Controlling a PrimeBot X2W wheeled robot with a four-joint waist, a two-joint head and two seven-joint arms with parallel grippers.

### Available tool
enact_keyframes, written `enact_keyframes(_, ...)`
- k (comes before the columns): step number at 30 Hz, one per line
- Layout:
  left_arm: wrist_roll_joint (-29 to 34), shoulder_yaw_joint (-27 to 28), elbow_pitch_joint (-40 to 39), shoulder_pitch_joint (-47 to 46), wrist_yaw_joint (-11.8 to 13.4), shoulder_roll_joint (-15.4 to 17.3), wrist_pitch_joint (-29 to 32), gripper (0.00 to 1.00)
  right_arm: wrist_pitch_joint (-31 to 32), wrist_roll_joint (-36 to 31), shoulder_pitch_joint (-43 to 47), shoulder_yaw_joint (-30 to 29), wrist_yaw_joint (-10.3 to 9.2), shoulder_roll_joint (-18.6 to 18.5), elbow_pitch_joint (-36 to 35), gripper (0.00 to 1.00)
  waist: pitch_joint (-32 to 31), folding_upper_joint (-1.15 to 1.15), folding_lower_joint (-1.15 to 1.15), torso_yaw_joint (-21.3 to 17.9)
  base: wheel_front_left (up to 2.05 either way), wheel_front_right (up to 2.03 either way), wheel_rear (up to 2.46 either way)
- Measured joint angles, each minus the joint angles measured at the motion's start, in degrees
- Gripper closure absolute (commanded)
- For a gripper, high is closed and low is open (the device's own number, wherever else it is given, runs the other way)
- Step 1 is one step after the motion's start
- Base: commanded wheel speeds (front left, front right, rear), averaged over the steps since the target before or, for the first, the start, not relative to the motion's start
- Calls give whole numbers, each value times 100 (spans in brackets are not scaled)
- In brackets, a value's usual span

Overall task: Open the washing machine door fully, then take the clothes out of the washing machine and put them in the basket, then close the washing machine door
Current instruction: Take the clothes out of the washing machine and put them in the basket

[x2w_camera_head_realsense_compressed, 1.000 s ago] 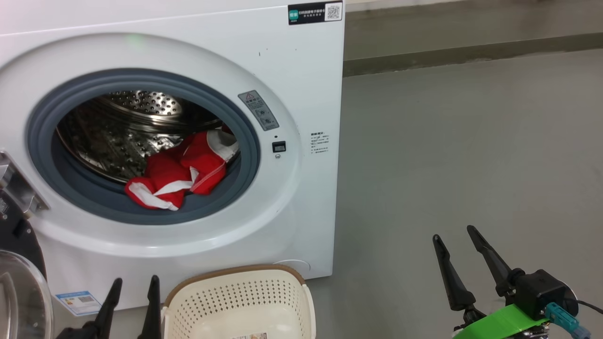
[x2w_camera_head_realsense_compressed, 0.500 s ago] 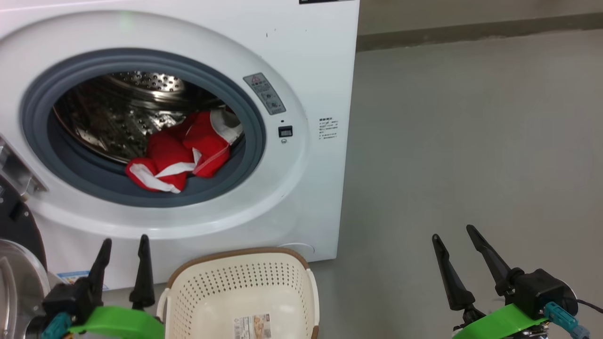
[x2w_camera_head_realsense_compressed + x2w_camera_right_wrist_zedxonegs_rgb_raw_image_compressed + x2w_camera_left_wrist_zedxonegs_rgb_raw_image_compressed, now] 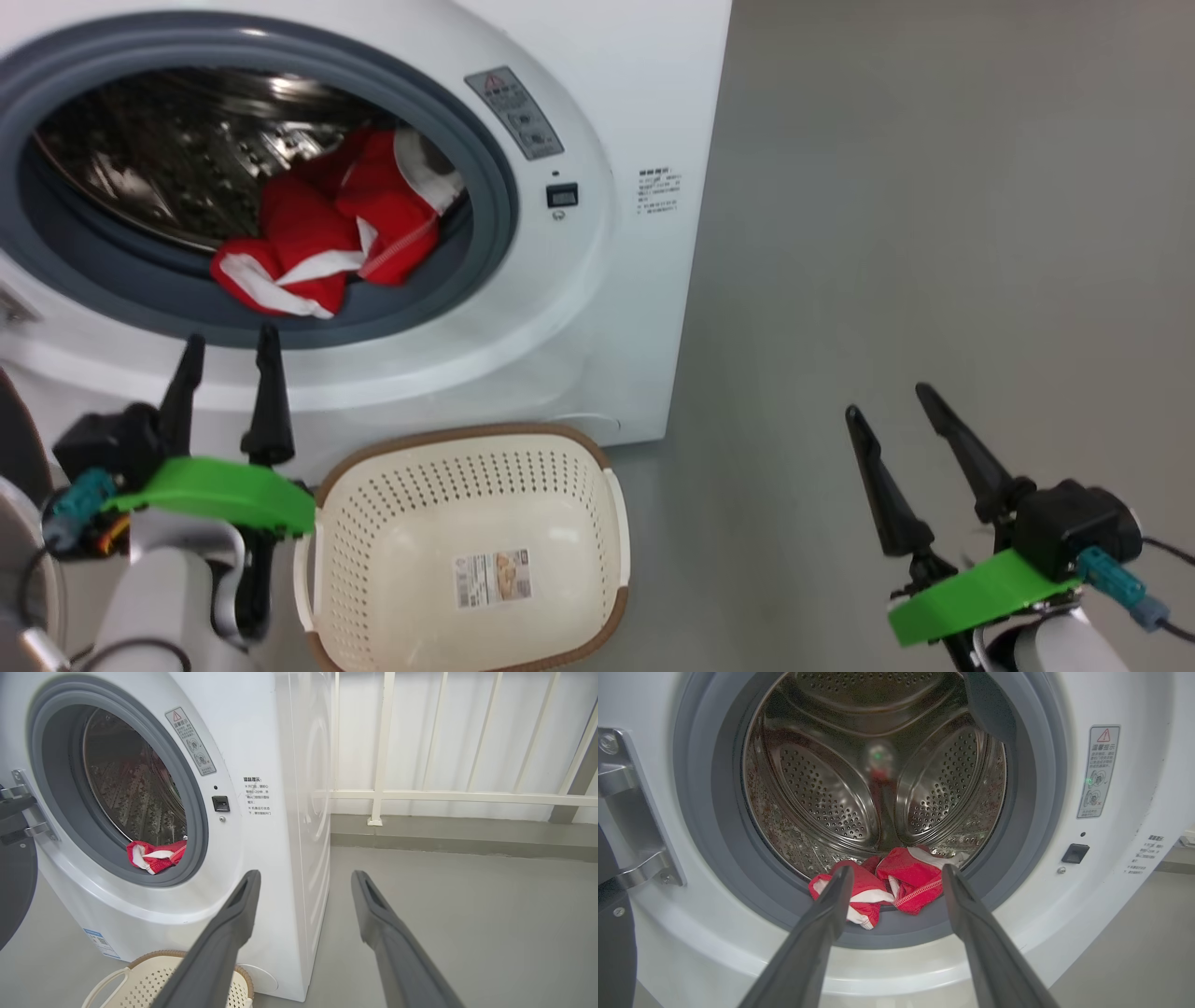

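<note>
left gripper (image 3: 231,336) spread, fingers aimed at the drum mouth, just short of the gasket; right gripper (image 3: 887,399) spread, over floor well right of the washing machine (image 3: 635,93); washing machine door (image 3: 16,886) swung open at left; clothes (image 3: 317,233) heaped at the drum's front lip; basket (image 3: 467,437) on floor just in front of the machine, below the opening

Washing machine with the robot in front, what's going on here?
The washing machine door stands open. The robot's open left claw points at the red clothes lying at the drum's front edge, not touching them. The basket waits on the floor below, no clothes in it. The right claw is open, off to the side.
</note>
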Motion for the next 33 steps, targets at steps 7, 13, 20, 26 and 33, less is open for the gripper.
enact_keyframes(7, 2, 148, 386, -837, 62, 22, -1, 0, -1, -35, -410, -164, 0, 0, -133, 0, 502, 0, 0, -53, 0, 0, 0)
enact_keyframes(13, -56, 238, 834, -1673, 64, 42, -1, 0, 0, -80, -536, -199, 0, 32, -211, 0, 978, 0, 0, -92, 0, 0, 0)
enact_keyframes(20, -56, 290, 1600, -2694, 41, 219, -2, 0, -1, -124, -1010, -210, 0, 35, -322, 0, 1571, 0, 0, -146, 0, 0, 0)
enact_keyframes(26, -51, 305, 2282, -3398, 96, 398, 8, 0, -1, -149, -1196, -190, 0, 56, -327, 0, 1963, 0, 0, -222, 0, 0, 0)
enact_keyframes(33, 151, 159, 3201, -4064, 415, 699, 272, 0, -1, -174, -1273, -152, 0, 98, -323, 0, 2370, 0, 0, -388, 0, 0, 0)
